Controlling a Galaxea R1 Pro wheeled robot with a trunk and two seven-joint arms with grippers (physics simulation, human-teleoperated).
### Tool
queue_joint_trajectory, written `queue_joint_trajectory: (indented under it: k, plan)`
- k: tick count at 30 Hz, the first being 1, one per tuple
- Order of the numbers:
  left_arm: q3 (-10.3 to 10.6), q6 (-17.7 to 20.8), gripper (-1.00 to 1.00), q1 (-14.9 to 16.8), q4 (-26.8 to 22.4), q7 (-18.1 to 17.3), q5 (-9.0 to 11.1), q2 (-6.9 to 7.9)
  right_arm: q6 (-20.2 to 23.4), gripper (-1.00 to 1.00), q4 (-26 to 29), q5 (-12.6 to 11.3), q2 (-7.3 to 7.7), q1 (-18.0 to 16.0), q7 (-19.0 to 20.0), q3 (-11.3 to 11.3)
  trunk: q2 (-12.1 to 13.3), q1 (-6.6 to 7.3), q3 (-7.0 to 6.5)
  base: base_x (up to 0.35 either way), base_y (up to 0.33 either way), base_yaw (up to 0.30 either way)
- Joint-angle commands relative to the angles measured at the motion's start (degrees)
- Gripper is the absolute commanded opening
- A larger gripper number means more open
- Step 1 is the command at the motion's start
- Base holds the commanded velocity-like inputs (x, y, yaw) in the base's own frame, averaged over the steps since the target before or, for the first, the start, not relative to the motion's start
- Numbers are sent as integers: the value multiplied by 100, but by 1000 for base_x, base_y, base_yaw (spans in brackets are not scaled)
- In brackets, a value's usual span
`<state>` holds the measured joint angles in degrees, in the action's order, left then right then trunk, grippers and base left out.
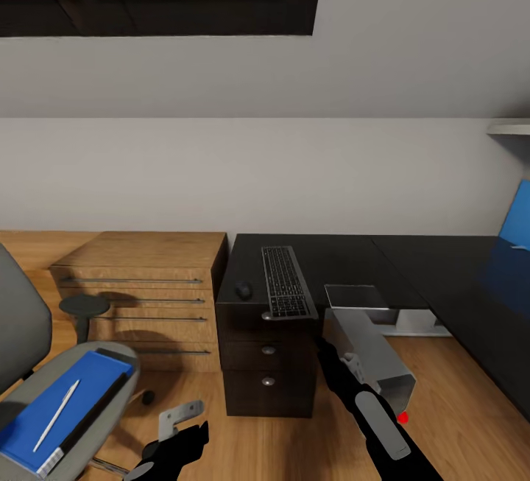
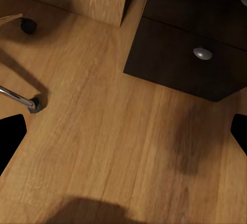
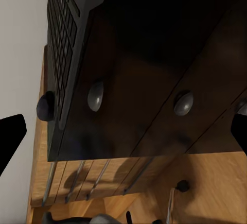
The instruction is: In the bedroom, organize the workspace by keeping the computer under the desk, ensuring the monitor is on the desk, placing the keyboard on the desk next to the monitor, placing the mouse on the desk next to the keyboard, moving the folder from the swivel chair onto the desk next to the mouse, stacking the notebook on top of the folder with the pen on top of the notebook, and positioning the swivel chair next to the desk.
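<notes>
The keyboard (image 1: 285, 291) lies on the left end of the black desk (image 1: 412, 260), its front edge overhanging; it also appears in the right wrist view (image 3: 64, 54). The mouse (image 1: 243, 290) sits just left of it (image 3: 45, 105). Partly beneath the desk's inner corner is the grey computer (image 1: 372, 356), on the floor. At lower left, the swivel chair (image 1: 22, 319) carries the blue folder (image 1: 73, 400) with the white pen (image 1: 57, 415) on it; a dark slab along the folder's edge looks like the notebook (image 1: 88, 422). The monitor is out of view. My left gripper (image 1: 173, 448) (image 2: 123, 136) is open over the floor. My right gripper (image 1: 325, 352) (image 3: 123, 136) is open before the desk drawers.
A light wooden chest of drawers (image 1: 140, 282) stands left of the desk. Black drawers (image 1: 269, 370) (image 2: 195, 54) fill the desk's left end. The chair's base and casters (image 2: 35, 104) spread over the wooden floor. A blue back panel (image 1: 515, 223) rises at far right.
</notes>
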<state>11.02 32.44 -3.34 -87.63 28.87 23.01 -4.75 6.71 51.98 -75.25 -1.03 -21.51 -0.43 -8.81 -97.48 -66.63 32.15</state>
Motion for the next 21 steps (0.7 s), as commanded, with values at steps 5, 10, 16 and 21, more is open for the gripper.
queue_joint_trajectory:
  k: [5, 10, 16, 21]
  plan:
    - [0, 8, 100, 2, 4, 47, 58, 4, 36, 100, 0, -50, 6, -4, -1, 3, -3, 0, 5, 0, 0, 0]
    - [-5, 8, 100, 2, 17, 40, 55, 9, 41, 100, -3, -52, 2, -6, -2, 2, -3, 0, 5, 0, 0, 0]
    - [-12, 2, 100, 3, 18, 38, 55, 9, 50, 100, -11, -52, -2, -2, -1, -1, -3, 0, 5, 105, 0, 0]
    - [-12, 4, 100, 2, 19, 37, 55, 9, 50, 100, -12, -52, -2, -2, -1, -5, -3, 0, 5, 205, 0, 0]
